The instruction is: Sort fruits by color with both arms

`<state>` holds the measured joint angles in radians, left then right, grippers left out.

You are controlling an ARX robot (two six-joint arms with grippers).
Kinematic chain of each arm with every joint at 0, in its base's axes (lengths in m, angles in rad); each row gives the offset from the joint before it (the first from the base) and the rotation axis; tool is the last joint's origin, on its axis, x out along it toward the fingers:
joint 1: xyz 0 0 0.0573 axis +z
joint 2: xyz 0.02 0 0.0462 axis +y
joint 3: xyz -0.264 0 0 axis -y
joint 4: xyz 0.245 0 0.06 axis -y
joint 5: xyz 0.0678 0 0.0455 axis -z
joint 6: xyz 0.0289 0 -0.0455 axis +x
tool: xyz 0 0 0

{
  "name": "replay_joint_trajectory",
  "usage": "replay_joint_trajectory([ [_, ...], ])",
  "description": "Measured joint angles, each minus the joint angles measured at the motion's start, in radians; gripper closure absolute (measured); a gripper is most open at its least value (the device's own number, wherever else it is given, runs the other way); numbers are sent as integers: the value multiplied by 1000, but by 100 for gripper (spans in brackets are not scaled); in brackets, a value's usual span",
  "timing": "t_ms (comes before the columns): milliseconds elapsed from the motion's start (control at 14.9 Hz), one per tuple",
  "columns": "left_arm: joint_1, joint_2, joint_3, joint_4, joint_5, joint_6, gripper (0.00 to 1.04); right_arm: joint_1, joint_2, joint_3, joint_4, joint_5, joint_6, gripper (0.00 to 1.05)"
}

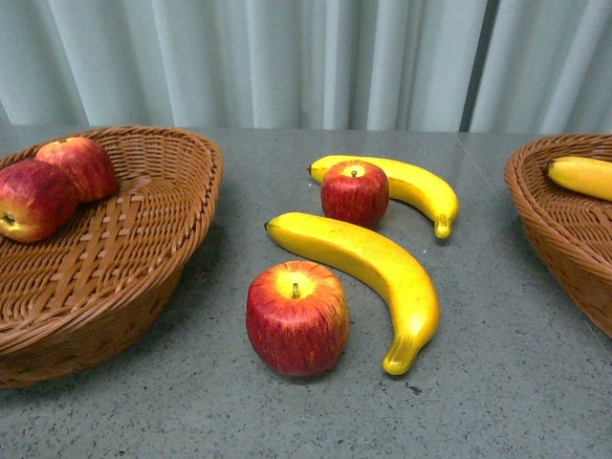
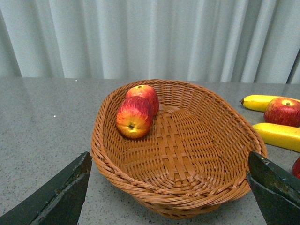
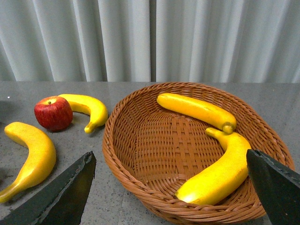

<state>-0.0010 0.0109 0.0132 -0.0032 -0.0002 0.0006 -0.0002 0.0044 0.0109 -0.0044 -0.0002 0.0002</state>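
- On the bench (image 1: 497, 382), between the two wicker baskets: four loose fruits, two red and two yellow.
- Near apple (image 1: 296, 318): upright, stem up, just beside the near banana (image 1: 368, 277). Glossy skin, so probably firm and slippery, and round enough to roll if nudged. Best hold is judged to be across the widest girth, from above.
- Far apple (image 1: 355, 192): upright, tucked into the inner curve of the far banana (image 1: 402, 186); whether they touch cannot be told. The crowded side leaves little finger room, so the free flanks look safer.
- Near banana: long, curved, lying flat, dark tip away from the robot. It looks stiff and smooth. Take it across the thick middle, fingers spanning its narrow width, since an end hold would likely let it swing.
- Far banana: same kind, and the same middle hold is advised.
- Left basket (image 2: 101, 140): holds two apples (image 2: 134, 117) against its far wall, touching each other.
- Right basket (image 3: 110, 140): holds two bananas (image 3: 220, 173), ends close together.
- Left end effector (image 2: 168, 159): spread wide, holding nothing, hovering before the left basket.
- Right end effector (image 3: 169, 157): likewise wide apart and empty, facing the right basket.
- Weight: probably light to moderate for every piece — a modest squeeze should do. The glossy skins argue for a centred grip.
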Motion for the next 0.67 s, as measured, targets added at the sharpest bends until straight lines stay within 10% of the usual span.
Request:
replay_joint_trajectory([
  [669,0,0,0,0,0,0,7,0,0,0,0,0,0,7],
])
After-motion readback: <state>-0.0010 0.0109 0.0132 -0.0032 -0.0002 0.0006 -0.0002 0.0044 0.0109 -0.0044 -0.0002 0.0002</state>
